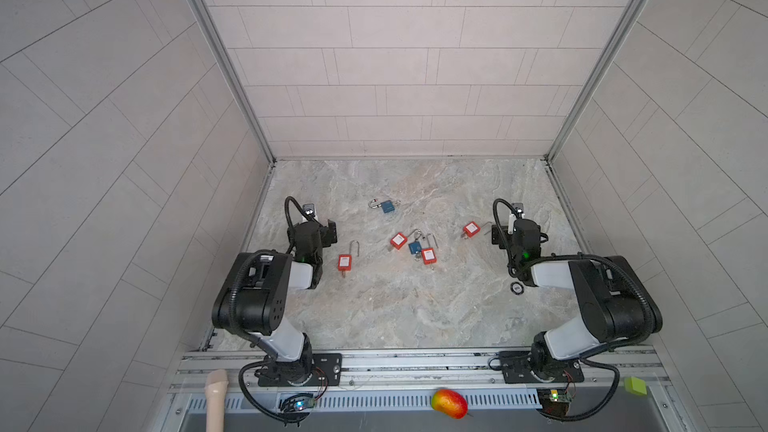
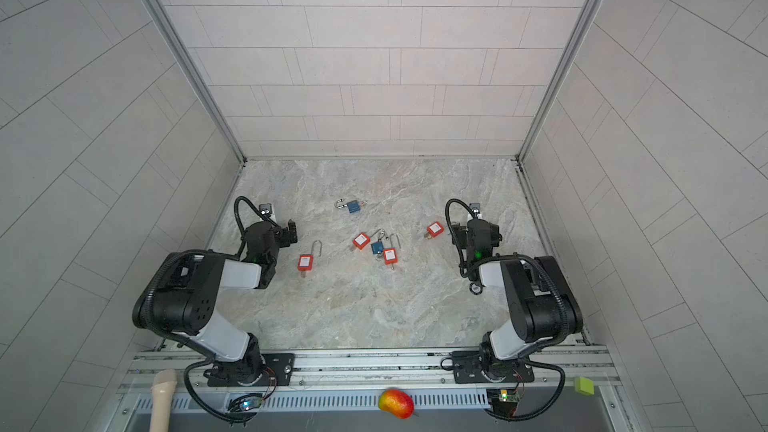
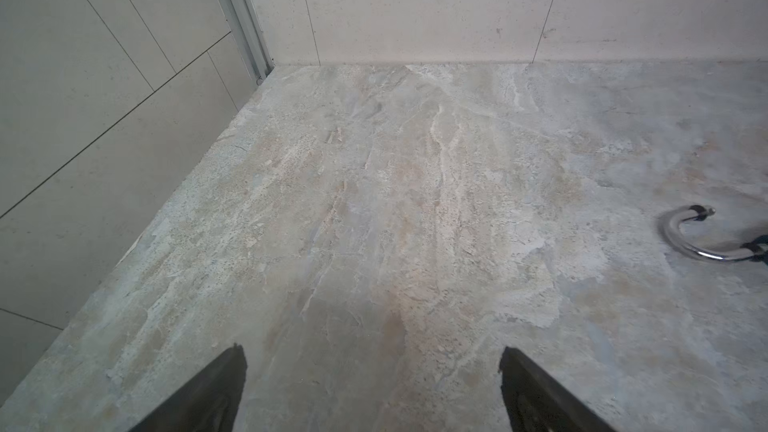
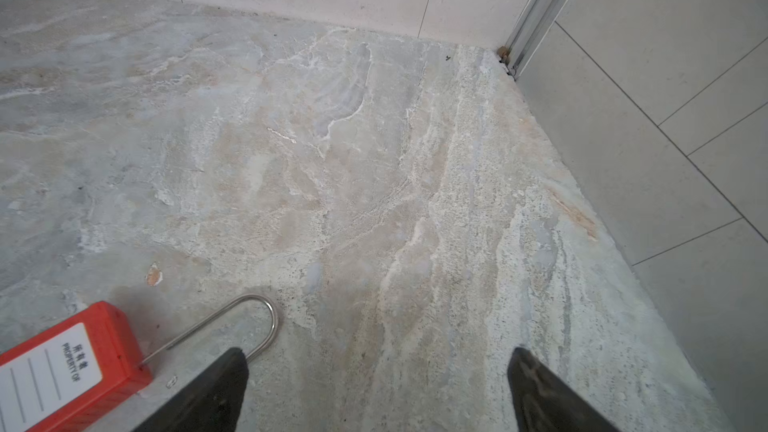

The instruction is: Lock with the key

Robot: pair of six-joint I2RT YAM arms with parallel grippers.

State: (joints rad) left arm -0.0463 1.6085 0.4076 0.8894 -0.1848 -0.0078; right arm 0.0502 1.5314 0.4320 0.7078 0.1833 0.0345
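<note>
I see a marbled table (image 1: 374, 309) with grey tiled walls (image 1: 395, 76) on 3 sides. Across it lie the left red lock (image 1: 344, 261), the far blue lock (image 1: 387, 206), a bunch (image 1: 414, 247) of 3 mid-table, and the right red lock (image 1: 471, 229). The keys are too small to confirm. My left gripper (image 3: 372, 363) and right gripper (image 4: 376, 363) hover low on folded arms, both spread wide and empty, the right one just beside the right red lock.

Red padlock (image 4: 70, 367) — its white label (image 4: 50, 376) reads "PROPERTY OF".
</note>
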